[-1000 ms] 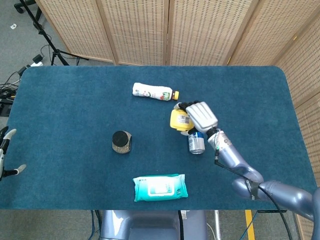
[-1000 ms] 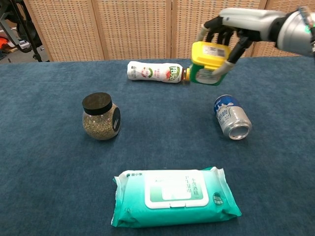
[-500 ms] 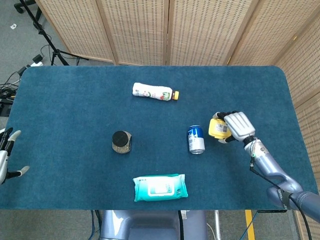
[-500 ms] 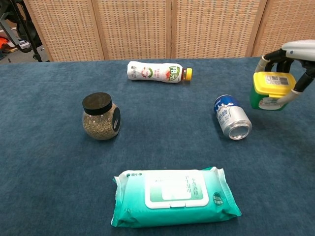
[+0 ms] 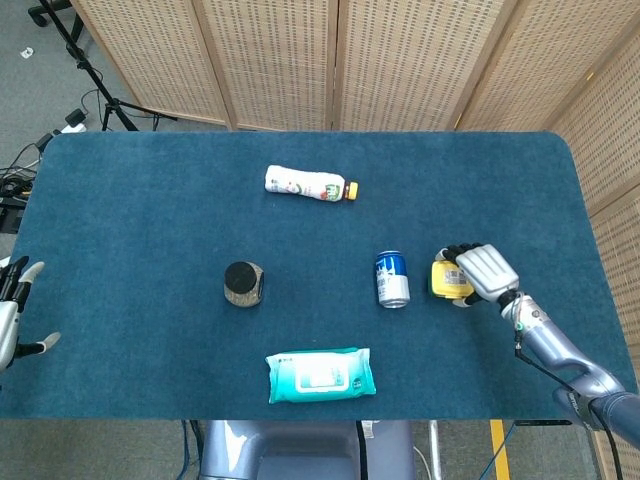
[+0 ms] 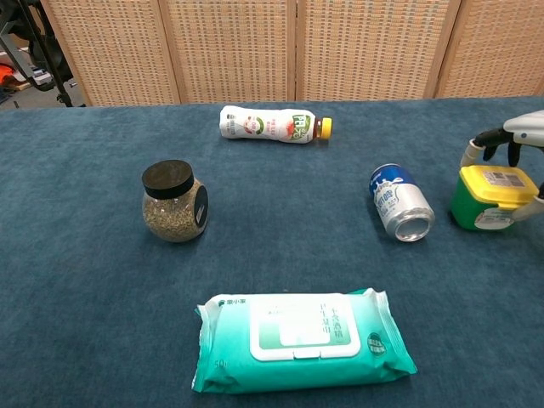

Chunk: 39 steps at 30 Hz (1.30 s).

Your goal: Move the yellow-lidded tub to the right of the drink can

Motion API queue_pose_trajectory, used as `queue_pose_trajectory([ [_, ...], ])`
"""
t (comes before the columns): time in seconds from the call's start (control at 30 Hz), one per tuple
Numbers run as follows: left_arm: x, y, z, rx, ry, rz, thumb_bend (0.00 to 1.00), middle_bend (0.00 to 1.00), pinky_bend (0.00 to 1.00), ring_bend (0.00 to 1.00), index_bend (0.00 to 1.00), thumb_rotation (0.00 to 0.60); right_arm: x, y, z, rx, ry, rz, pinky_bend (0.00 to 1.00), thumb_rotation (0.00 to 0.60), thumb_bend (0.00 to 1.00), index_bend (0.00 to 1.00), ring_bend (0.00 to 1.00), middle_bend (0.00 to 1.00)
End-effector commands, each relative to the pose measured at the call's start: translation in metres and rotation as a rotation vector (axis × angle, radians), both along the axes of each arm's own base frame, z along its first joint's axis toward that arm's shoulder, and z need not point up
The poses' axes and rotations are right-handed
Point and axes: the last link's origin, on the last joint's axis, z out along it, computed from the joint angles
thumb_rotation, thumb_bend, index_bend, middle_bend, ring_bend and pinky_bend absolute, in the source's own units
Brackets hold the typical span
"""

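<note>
The yellow-lidded tub (image 6: 491,198) has a green body and stands upright on the blue cloth, to the right of the drink can (image 6: 400,202). The can lies on its side, its closed base toward the front. My right hand (image 5: 484,272) reaches around the tub (image 5: 446,279) from the right, fingers (image 6: 481,144) curled around the lid. The hand (image 6: 517,136) shows only partly at the chest view's right edge. The can (image 5: 391,278) lies a short gap to the tub's left. My left hand (image 5: 12,315) hovers open at the table's left edge, holding nothing.
A white drink bottle (image 5: 310,184) lies on its side toward the back. A black-lidded jar of grains (image 6: 174,202) stands left of centre. A teal pack of wet wipes (image 6: 301,337) lies near the front edge. Folding screens stand behind the table (image 5: 150,200).
My right hand carried the tub from above the can's back side over to the can's right and lowered it onto the cloth. The left hand barely shifted.
</note>
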Motion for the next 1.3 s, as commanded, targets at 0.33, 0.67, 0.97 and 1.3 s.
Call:
queue_pose_trajectory([
  [0.33,0.002,-0.003,0.0,-0.003,-0.001,-0.009,0.0,0.0,0.0,0.0,0.0,0.6,-0.021,0.016,0.025,-0.011,-0.007,-0.016,0.26,0.6,0.1,0.04,0.0,0.0],
  [0.67,0.003,-0.005,0.001,0.004,-0.005,-0.016,0.0,0.0,0.0,0.0,0.0,0.6,-0.037,0.032,0.03,-0.027,-0.079,-0.034,0.26,0.6,0.09,0.04,0.0,0.01],
  [0.97,0.001,-0.004,0.0,0.011,-0.005,-0.004,0.0,0.0,0.0,0.0,0.0,0.6,-0.027,0.025,0.007,-0.045,-0.136,0.007,0.26,0.6,0.1,0.17,0.13,0.15],
  [1.3,0.0,-0.003,0.0,0.009,-0.002,0.002,0.0,0.0,0.0,0.0,0.0,0.6,-0.021,0.019,-0.011,-0.092,-0.216,0.02,0.29,0.6,0.32,0.36,0.35,0.39],
])
